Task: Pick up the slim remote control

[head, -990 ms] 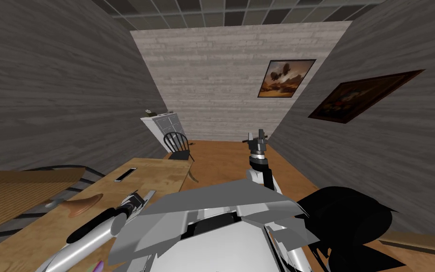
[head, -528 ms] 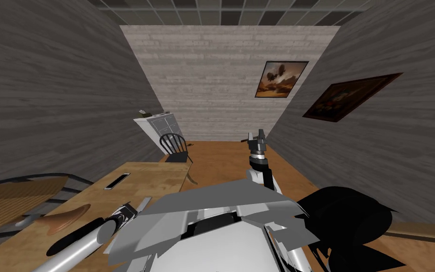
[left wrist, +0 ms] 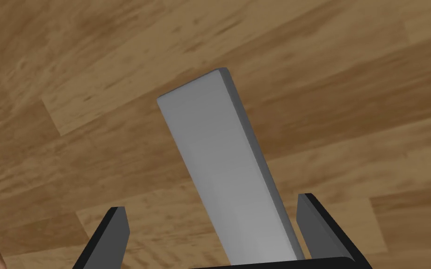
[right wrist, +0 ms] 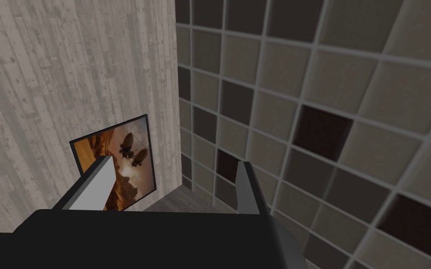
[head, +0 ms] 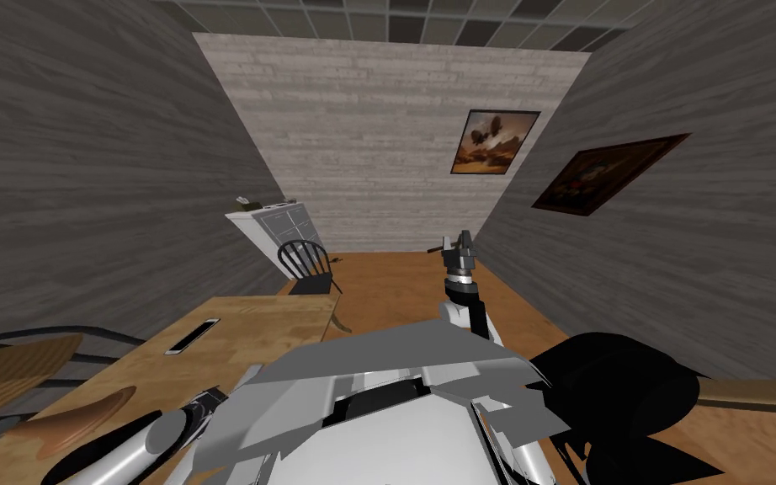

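A: Okay, logging as pre-grasp or lift?
B: Pre-grasp, judging by left wrist view. Seeing left gripper (left wrist: pixel 212 204) spread wide above wooden table (left wrist: pixel 69 70), straddling slim grey remote (left wrist: pixel 219 163) lengthwise. Sits nearer one finger, with a clear gap to the other. Not pinched.
A: Lying flat on the wood or raised?
B: Can't tell. Tagging as between the fingers, pointing away from the dark block.
A: Confusable with anything?
B: Maybe with dark-faced flat slab (head: pixel 192 336) farther along the same table, well apart. Going with the grey one.
A: Right side?
B: Noting right gripper (right wrist: pixel 175 162) raised out front, spread, holding nothing.
A: Next?
B: Probably centring on the remote, then squeezing across its narrow sides before lifting. Worth watching for twist-out: thin, smooth.
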{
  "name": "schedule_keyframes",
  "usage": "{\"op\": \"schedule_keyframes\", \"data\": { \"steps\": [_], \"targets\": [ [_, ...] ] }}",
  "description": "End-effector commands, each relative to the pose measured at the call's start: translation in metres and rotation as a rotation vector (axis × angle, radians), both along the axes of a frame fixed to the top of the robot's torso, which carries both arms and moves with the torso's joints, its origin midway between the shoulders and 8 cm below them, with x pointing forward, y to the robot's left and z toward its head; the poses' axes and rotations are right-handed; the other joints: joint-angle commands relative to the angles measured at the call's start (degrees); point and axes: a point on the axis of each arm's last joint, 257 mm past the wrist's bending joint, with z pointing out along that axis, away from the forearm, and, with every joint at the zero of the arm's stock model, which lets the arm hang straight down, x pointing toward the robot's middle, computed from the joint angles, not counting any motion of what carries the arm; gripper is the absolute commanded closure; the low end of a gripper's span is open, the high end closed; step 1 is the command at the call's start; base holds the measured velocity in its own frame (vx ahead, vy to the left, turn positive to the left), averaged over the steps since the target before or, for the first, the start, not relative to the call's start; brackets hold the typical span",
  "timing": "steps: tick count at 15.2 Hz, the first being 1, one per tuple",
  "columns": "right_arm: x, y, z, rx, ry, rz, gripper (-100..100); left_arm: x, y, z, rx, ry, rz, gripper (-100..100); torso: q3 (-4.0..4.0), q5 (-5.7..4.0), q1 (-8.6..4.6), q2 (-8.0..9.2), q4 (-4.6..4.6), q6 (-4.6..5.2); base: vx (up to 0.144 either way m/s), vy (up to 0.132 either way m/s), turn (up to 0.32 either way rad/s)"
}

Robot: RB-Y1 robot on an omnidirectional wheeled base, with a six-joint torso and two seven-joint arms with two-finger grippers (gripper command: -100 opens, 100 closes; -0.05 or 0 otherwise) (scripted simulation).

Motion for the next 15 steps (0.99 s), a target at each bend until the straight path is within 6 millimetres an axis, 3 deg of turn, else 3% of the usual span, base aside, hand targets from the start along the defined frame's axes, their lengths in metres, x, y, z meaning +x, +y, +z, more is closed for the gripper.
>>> {"op": "schedule_keyframes", "data": {
  "steps": [1, 2, 5, 7, 10, 15],
  "targets": [
    [0.0, 0.0, 0.0, 0.0, 0.0, 0.0, 0, -0.016, -0.001, -0.005, -0.041, 0.033, 0.036, -100, 0.0, 0.0, 0.0, 0.0, 0.0, 0.0, 0.037, 0.023, -0.09],
    [0.0, 0.0, 0.0, 0.0, 0.0, 0.0, 0, -0.016, -0.001, -0.005, -0.041, 0.033, 0.036, -100, 0.0, 0.0, 0.01, 0.0, 0.0, -0.01, 0.027, 0.018, -0.033],
    [0.0, 0.0, 0.0, 0.0, 0.0, 0.0, 0, -0.048, -0.003, -0.013, -0.119, 0.083, 0.123, -100, -0.01, 0.0, 0.01, -0.01, 0.0, -0.01, 0.041, 0.027, -0.088],
    [0.0, 0.0, 0.0, 0.0, 0.0, 0.0, 0, -0.05, -0.005, -0.014, -0.127, 0.092, 0.123, -100, -0.02, 0.01, 0.06, -0.03, -0.01, -0.01, 0.036, 0.031, -0.06],
    [0.0, 0.0, 0.0, 0.0, 0.0, 0.0, 0, -0.078, -0.011, -0.02, -0.204, 0.138, 0.2, -100, 0.01, 0.0, 0.01, 0.02, 0.0, -0.02, 0.033, 0.025, -0.074],
    [0.0, 0.0, 0.0, 0.0, 0.0, 0.0, 0, -0.1, -0.018, -0.023, -0.269, 0.173, 0.263, -100, -0.01, 0.0, 0.03, -0.01, 0.0, -0.01, 0.036, 0.031, -0.072]
  ]
}}
